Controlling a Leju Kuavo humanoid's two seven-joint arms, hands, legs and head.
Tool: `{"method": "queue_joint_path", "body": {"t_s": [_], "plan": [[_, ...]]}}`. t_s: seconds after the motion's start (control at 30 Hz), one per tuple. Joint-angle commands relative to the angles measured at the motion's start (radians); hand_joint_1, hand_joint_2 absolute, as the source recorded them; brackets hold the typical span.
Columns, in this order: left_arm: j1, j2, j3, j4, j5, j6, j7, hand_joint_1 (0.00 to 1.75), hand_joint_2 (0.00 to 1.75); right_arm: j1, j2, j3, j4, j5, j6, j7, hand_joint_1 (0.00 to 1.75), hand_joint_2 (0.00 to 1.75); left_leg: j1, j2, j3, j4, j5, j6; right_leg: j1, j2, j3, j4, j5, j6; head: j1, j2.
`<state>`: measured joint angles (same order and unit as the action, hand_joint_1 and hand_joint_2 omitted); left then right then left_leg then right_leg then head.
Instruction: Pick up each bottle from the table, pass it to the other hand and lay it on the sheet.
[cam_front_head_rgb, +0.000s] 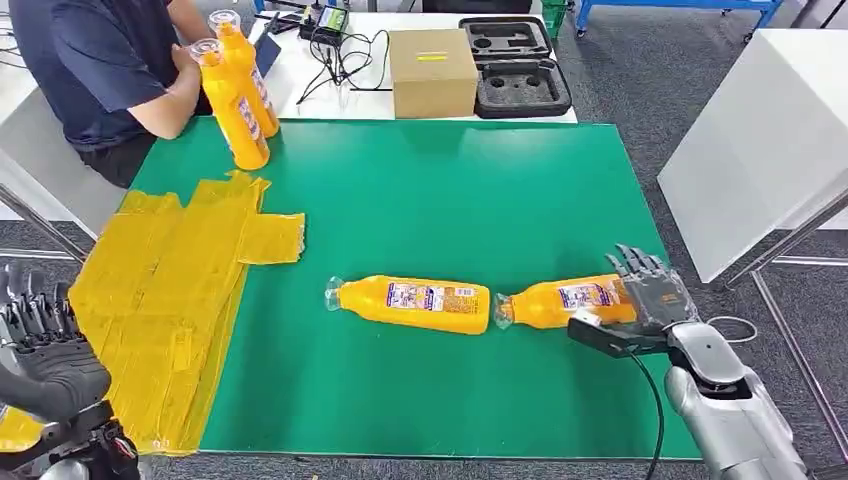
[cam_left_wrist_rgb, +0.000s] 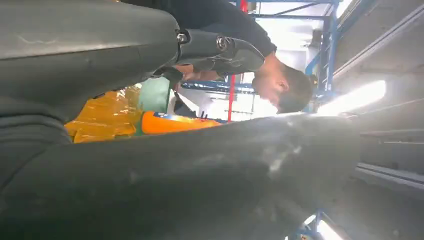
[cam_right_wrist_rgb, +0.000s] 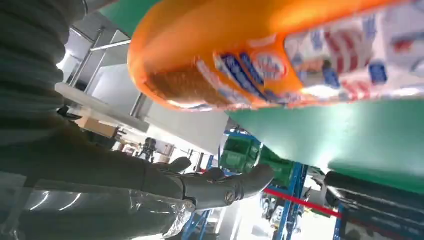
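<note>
Two orange bottles lie on their sides on the green table mat (cam_front_head_rgb: 450, 190): one (cam_front_head_rgb: 412, 303) in the middle, the other (cam_front_head_rgb: 562, 300) just right of it, caps pointing left. My right hand (cam_front_head_rgb: 650, 297) sits at the base of the right bottle (cam_right_wrist_rgb: 280, 55), fingers spread and thumb below it, not closed around it. A crumpled yellow sheet (cam_front_head_rgb: 165, 290) covers the table's left side. My left hand (cam_front_head_rgb: 45, 350) hovers by the sheet's near left edge, fingers apart and holding nothing. In the left wrist view the sheet (cam_left_wrist_rgb: 105, 112) and an orange bottle (cam_left_wrist_rgb: 175, 122) show past the hand (cam_left_wrist_rgb: 150, 165).
A person (cam_front_head_rgb: 100, 70) sits at the far left corner, beside two upright orange bottles (cam_front_head_rgb: 240, 90) on the mat. Behind the mat are a cardboard box (cam_front_head_rgb: 432, 70), a black foam case (cam_front_head_rgb: 515, 65) and cables. A white table (cam_front_head_rgb: 760, 130) stands to the right.
</note>
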<state>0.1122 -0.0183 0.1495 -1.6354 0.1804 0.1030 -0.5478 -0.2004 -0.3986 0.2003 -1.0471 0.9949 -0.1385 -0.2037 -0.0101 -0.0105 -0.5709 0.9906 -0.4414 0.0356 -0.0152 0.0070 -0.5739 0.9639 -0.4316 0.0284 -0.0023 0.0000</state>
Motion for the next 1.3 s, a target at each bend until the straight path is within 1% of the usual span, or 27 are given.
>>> {"method": "queue_joint_path", "body": {"t_s": [0.03,0.13,0.17,0.23,0.37,0.4,0.43,0.53,0.6,0.63,0.67,0.73,0.87,0.9,1.0,1.07,1.23,1.3], "plan": [[0.001,-0.021,0.032,-0.004,0.002,0.001,0.006,0.0,0.0,-0.065,0.016,0.049,0.1,-0.003,0.011,-0.001,0.0,1.75,0.001,0.003,0.004,0.0,-0.002,-0.002,0.001,0.002,0.004,-0.001,-0.001,-0.001,0.0,0.0],[0.001,-0.021,0.032,-0.004,0.002,0.001,0.006,0.0,0.0,-0.065,0.016,0.049,0.1,-0.003,0.011,-0.001,0.0,1.75,0.001,0.002,0.003,0.0,-0.001,-0.002,0.001,0.001,0.003,-0.001,0.0,-0.001,0.0,0.0],[0.001,-0.021,0.032,-0.004,0.002,0.001,0.006,0.0,0.0,-0.065,0.016,0.049,0.1,-0.003,0.011,-0.001,0.0,1.75,0.001,0.003,0.005,0.0,-0.002,-0.003,0.001,0.001,0.005,-0.001,-0.001,-0.002,0.0,0.0],[0.002,-0.022,0.032,-0.003,0.002,0.001,0.006,0.0,0.0,-0.065,0.017,0.051,0.101,-0.003,0.011,-0.001,0.0,1.75,0.001,0.002,0.003,0.0,-0.001,-0.002,0.001,0.001,0.002,-0.001,0.0,-0.001,0.0,0.0],[0.028,-0.015,0.037,-0.011,0.007,-0.012,0.01,0.0,0.0,-0.111,0.02,0.085,0.19,-0.01,0.036,0.002,0.0,1.75,0.001,0.004,0.004,-0.001,-0.002,-0.002,0.001,0.003,0.003,-0.001,0.0,-0.001,0.0,0.0],[0.031,-0.013,0.037,-0.008,0.007,-0.015,0.009,0.0,0.0,-0.114,0.017,0.089,0.202,-0.011,0.039,0.003,0.0,1.75,0.001,0.004,0.003,-0.001,-0.001,-0.002,0.001,0.003,0.002,-0.001,0.0,-0.001,0.0,0.0],[0.028,-0.007,0.034,0.003,0.013,-0.028,0.005,0.0,0.0,-0.112,0.002,0.097,0.221,-0.014,0.048,0.008,0.0,1.75,0.001,0.005,0.005,-0.001,-0.002,-0.003,0.001,0.003,0.004,-0.002,-0.001,-0.001,0.0,0.0],[-0.031,-0.001,0.021,0.052,0.015,-0.035,0.004,0.0,0.0,-0.078,-0.025,0.104,0.238,-0.035,0.095,0.039,0.0,1.75,0.001,-0.001,0.004,-0.001,-0.001,-0.002,0.001,-0.002,0.004,-0.002,-0.001,-0.001,0.0,0.0],[-0.056,0.006,0.01,0.07,0.016,-0.034,0.006,0.0,0.0,-0.087,-0.029,0.121,0.288,-0.027,0.121,0.048,0.0,1.75,0.001,-0.004,0.003,-0.001,0.0,-0.002,0.001,-0.005,0.005,-0.002,-0.001,-0.001,0.0,0.0],[-0.059,0.01,0.005,0.073,0.018,-0.033,0.008,0.0,0.0,-0.107,-0.024,0.13,0.336,-0.025,0.132,0.048,0.0,1.75,0.001,-0.003,0.004,-0.001,0.0,-0.002,0.001,-0.004,0.004,-0.002,-0.001,-0.001,0.0,0.0],[-0.05,0.021,0.003,0.072,0.031,-0.026,0.01,0.0,0.0,-0.143,-0.013,0.151,0.412,-0.015,0.184,0.05,1.75,1.75,0.002,-0.003,0.005,-0.001,0.0,-0.002,0.002,-0.004,0.006,-0.003,-0.001,-0.001,0.0,0.0],[-0.029,0.042,0.007,0.075,0.061,-0.03,-0.011,0.0,0.0,-0.187,0.006,0.161,0.522,-0.01,0.173,0.029,1.75,1.75,0.002,0.001,0.007,-0.002,-0.001,-0.003,0.002,-0.001,0.007,-0.003,0.0,-0.001,0.0,0.0],[-0.022,0.042,0.012,0.068,0.075,-0.035,-0.02,0.0,0.0,-0.217,0.022,0.171,0.602,-0.002,0.16,0.015,1.75,1.75,0.002,0.005,0.012,-0.003,-0.001,-0.004,0.003,0.003,0.01,-0.005,0.001,-0.002,0.0,0.0],[-0.015,0.04,0.016,0.057,0.076,-0.031,-0.023,0.0,0.0,-0.242,0.029,0.185,0.634,0.007,0.168,0.007,1.75,1.75,0.002,0.003,0.012,-0.002,-0.001,-0.003,0.002,0.001,0.01,-0.003,0.0,-0.001,0.0,0.0],[0.017,0.043,0.034,0.028,0.086,-0.024,-0.03,0.0,0.0,-0.281,0.036,0.2,0.657,0.015,0.187,0.0,1.75,1.75,0.003,0.0,0.016,-0.001,-0.001,-0.004,0.003,0.0,0.011,-0.005,0.0,-0.002,0.0,0.0],[0.029,0.043,0.043,0.017,0.091,-0.026,-0.032,0.0,0.0,-0.295,0.036,0.207,0.671,0.016,0.196,-0.001,1.75,1.75,0.003,0.003,0.017,-0.002,-0.001,-0.003,0.003,0.002,0.016,-0.006,0.001,-0.001,0.0,0.0],[0.038,0.048,0.047,0.026,0.095,-0.036,-0.04,0.0,0.0,-0.311,0.023,0.215,0.694,0.014,0.214,-0.015,1.75,1.75,0.003,0.0,0.019,-0.001,-0.001,-0.003,0.003,-0.001,0.019,-0.006,0.0,-0.001,0.0,0.0],[0.047,0.046,0.053,0.018,0.098,-0.038,-0.043,0.0,0.0,-0.319,0.031,0.222,0.699,0.015,0.216,-0.017,1.75,1.75,0.002,0.001,0.022,-0.001,-0.001,-0.002,0.002,0.001,0.019,-0.005,-0.001,-0.001,0.0,0.0]]}}
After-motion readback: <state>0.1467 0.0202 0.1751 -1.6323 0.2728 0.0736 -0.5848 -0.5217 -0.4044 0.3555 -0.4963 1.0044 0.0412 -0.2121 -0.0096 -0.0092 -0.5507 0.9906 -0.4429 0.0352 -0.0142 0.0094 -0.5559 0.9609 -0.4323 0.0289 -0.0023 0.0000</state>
